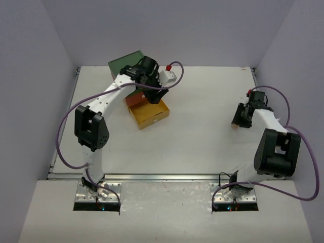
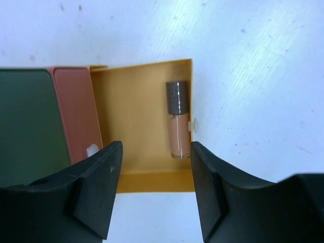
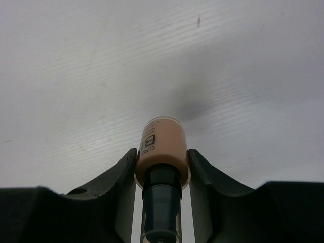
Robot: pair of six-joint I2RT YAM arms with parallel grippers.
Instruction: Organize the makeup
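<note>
Right gripper (image 3: 162,157) clamps a peach bottle (image 3: 161,139), three o'clock. Left gripper (image 2: 156,147), half-open and empty, hangs above the yellow drawer (image 2: 126,116), eleven o'clock.

My left claw (image 2: 155,174) and my right claw (image 3: 162,169) are both matte black. The held bottle (image 3: 162,144) is peach-beige with black lettering and a dark blue-grey cap. The drawer (image 2: 131,116) is mustard yellow; the drawer bottle (image 2: 178,126) is pale peach under a charcoal cap. The box top (image 2: 28,126) is dark green, the tier (image 2: 76,111) below it coral-orange. The desk (image 2: 253,76) is white, my cables (image 1: 57,134) purple.
</note>
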